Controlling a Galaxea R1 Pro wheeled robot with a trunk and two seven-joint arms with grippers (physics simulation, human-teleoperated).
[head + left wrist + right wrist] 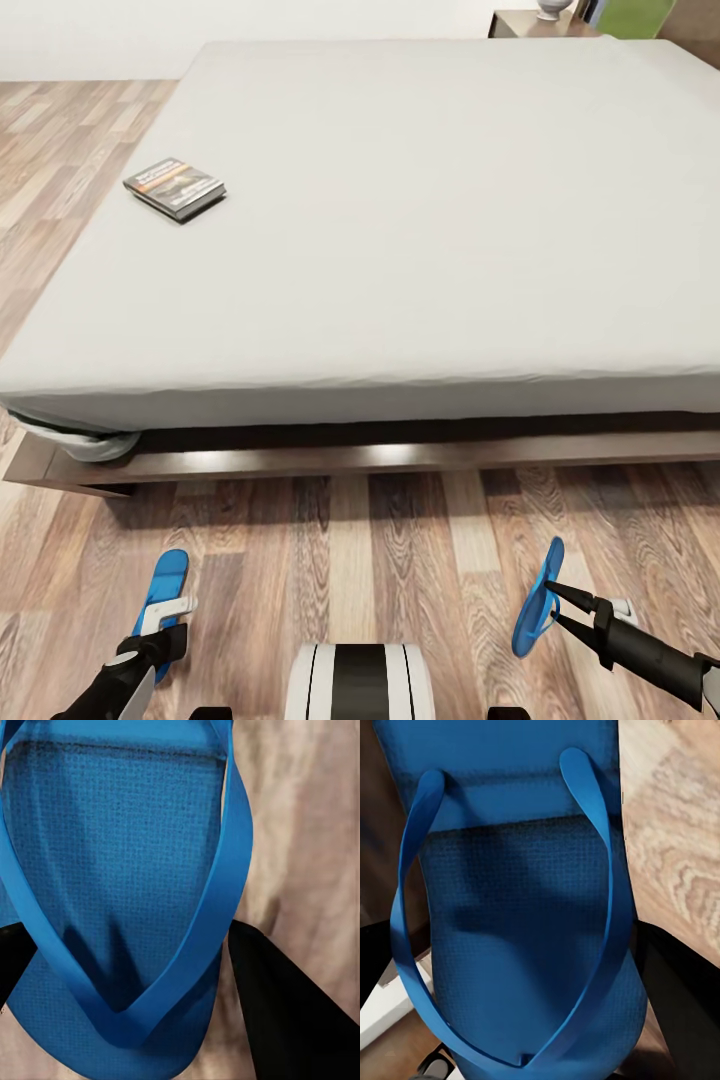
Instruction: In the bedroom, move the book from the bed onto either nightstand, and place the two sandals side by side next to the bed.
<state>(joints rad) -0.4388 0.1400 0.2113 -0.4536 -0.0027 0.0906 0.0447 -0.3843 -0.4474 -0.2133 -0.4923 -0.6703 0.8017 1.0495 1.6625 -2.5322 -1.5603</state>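
The book (175, 187), dark with an orange band, lies on the pale mattress of the bed (400, 250) near its left edge. Two bright blue sandals are in front of the bed's foot. The left sandal (166, 585) (112, 870) sits low over the wooden floor, with my left gripper (165, 618) (127, 945) shut across its toe end. The right sandal (535, 600) (517, 907) hangs tilted on its edge above the floor, and my right gripper (552, 600) (510, 945) is shut on it. Black fingers (292, 1020) (682, 1005) flank each sole.
The bed's dark wooden frame (300, 462) juts out low over the floor ahead of me. Past the bed's far right corner a brown furniture top (520, 22) carries a white vase (548, 10); I cannot tell whether it is a nightstand. Wooden floor (360, 560) lies between the sandals.
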